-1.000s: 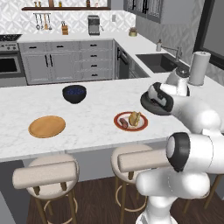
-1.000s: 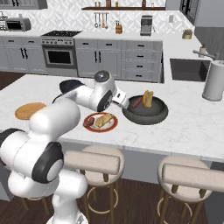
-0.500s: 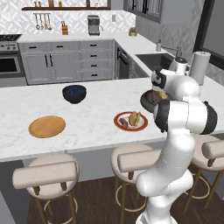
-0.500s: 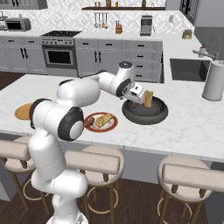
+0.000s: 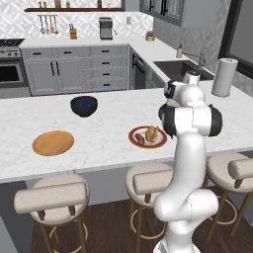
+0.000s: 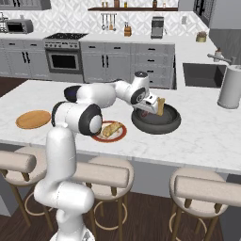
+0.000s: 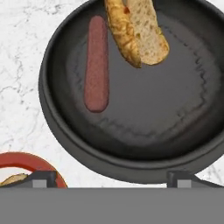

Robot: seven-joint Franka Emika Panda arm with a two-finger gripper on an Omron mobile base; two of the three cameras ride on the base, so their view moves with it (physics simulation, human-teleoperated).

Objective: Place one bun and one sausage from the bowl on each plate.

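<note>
The wide dark bowl (image 6: 164, 123) sits on the marble counter right of the red-rimmed plate (image 6: 98, 136). One sausage (image 7: 96, 63) lies in the bowl, and a split bun (image 7: 138, 30) leans near its far side. My gripper (image 6: 151, 107) hovers open over the bowl's left part, beside the bun (image 6: 160, 106) and holding nothing; in the hand view the gripper (image 7: 111, 177) has its tips spread wide. The red-rimmed plate (image 5: 159, 144) carries a bun (image 5: 152, 133) and a sausage (image 5: 140, 140). The orange wooden plate (image 5: 53, 142) lies bare at the far left.
A smaller dark blue bowl (image 5: 84, 105) stands farther back on the counter. A paper towel roll (image 6: 230, 87) stands at the right beside the sink (image 5: 180, 66). Stools (image 6: 106, 174) line the counter's near edge.
My arm has swung right, carrying the hand from beside the red-rimmed plate to over the dark bowl. The bun and sausage in the bowl have not moved.
</note>
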